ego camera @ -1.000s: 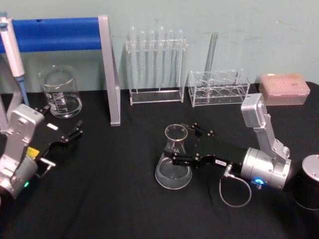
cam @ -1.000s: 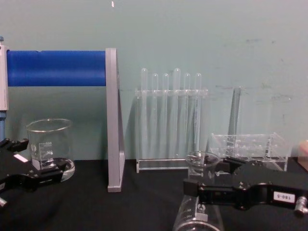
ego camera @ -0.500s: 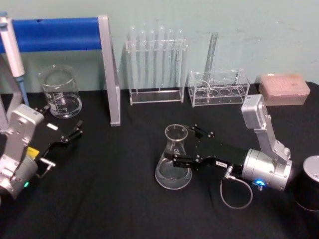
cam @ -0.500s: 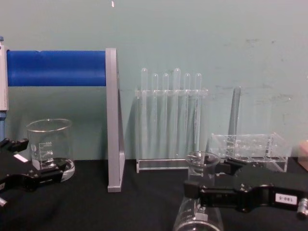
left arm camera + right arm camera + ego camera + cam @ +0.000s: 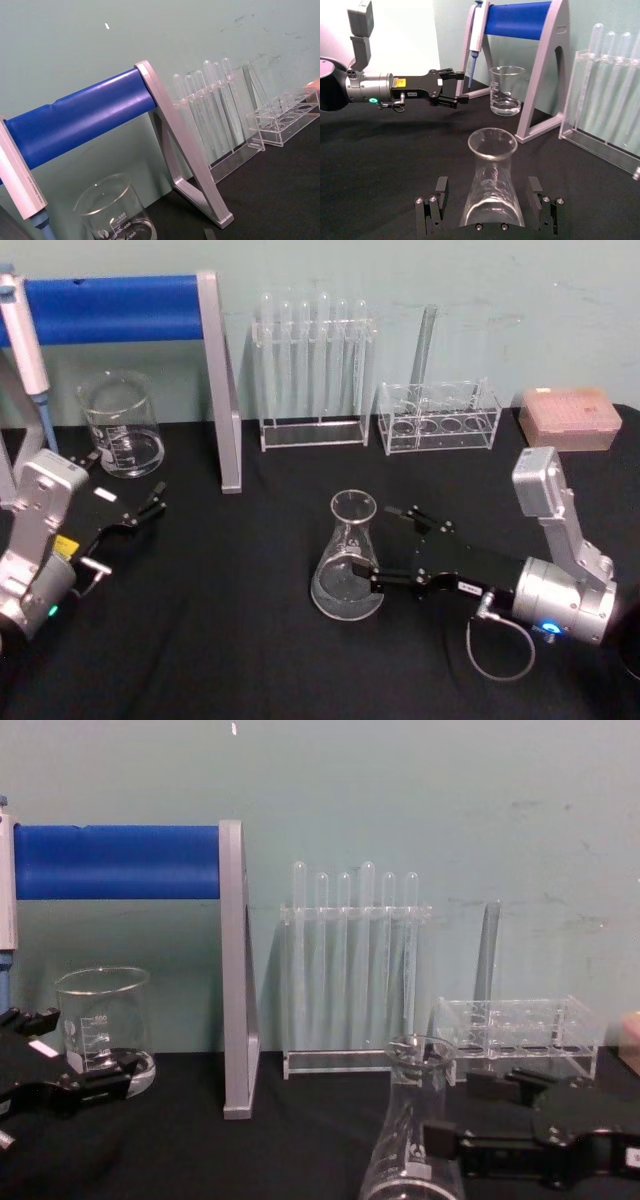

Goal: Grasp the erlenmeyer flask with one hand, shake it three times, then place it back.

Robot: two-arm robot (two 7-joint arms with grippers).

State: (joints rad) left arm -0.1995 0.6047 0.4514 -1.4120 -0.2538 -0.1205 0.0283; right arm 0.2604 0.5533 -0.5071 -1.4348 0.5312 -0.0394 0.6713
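The clear erlenmeyer flask (image 5: 348,558) stands upright on the black table (image 5: 230,640) near the middle. My right gripper (image 5: 378,540) is open just to its right, its fingers level with the flask's upper body, with no contact visible. The right wrist view shows the flask (image 5: 491,190) between the spread fingers (image 5: 440,189), with gaps on both sides. From the chest view the flask (image 5: 412,1120) stands left of the right gripper (image 5: 460,1110). My left gripper (image 5: 150,505) rests open at the table's left, far from the flask.
A glass beaker (image 5: 122,427) stands at the back left under a blue-bar stand (image 5: 220,380) with a pipette (image 5: 22,335). A test tube rack (image 5: 312,370), a low clear rack (image 5: 438,415) and a pink box (image 5: 568,418) line the back edge.
My right gripper has drawn back to the right from the flask's neck. The flask stays upright in place. The left arm has not moved.
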